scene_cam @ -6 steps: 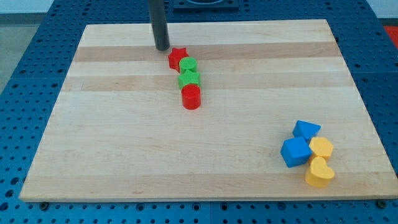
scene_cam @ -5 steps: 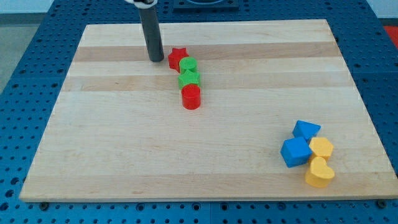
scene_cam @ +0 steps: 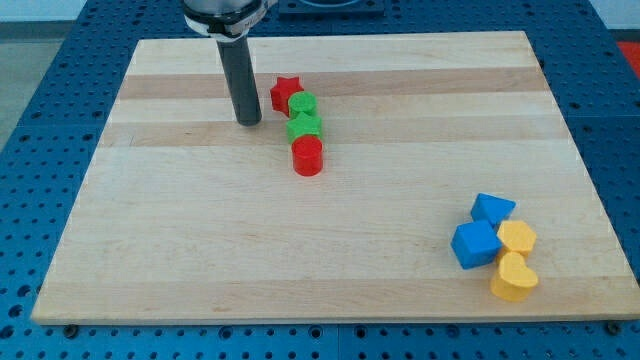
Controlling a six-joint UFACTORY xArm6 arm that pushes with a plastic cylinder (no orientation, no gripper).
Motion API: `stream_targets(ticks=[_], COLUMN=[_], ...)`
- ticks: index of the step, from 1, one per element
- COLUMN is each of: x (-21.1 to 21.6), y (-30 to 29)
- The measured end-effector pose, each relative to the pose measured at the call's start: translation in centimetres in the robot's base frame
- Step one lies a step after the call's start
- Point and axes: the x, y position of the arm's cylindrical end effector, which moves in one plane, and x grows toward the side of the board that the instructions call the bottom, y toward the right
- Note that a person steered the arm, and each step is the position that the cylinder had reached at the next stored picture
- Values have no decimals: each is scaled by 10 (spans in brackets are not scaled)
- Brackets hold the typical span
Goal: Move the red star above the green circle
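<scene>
Blue pegboard-style bench all around, with a pale wooden board (scene_cam: 330, 240) sitting on it as the work surface. No bins, trays or boxes anywhere on it, so nothing is sitting inside anything; every block just lies flat on the wood.

Arm ends in a plain dark rod, so no jaws to be apart or together, just a stick. It comes down from the view's top, and my tip (scene_cam: 248, 122) is planted on the board to the view's left of the little column of blocks, roughly level with the green ones, near them but clearly not touching.

Closest group, going from the view's top down: the red star (scene_cam: 285, 93), then the green circle (scene_cam: 302, 104) touching it on its lower right, then a second green block (scene_cam: 304, 127) with a lumpier outline (could be a star, can't swear to it), then a red cylinder (scene_cam: 308, 156) at the bottom. All four are packed in a slightly slanted line, each touching the next. So the red star sits at the top of that line, up and a bit to the view's left of the green circle.

Well apart, down at the view's lower right, another tight cluster: a blue triangle-ish block (scene_cam: 492, 208), a blue cube (scene_cam: 474, 243), a yellow hexagon-ish block (scene_cam: 518, 238) and a yellow heart (scene_cam: 514, 278).
</scene>
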Motion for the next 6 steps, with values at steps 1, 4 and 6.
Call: stream_targets(ticks=[1, 4, 6], x=[-8, -27, -64], y=[8, 45, 30])
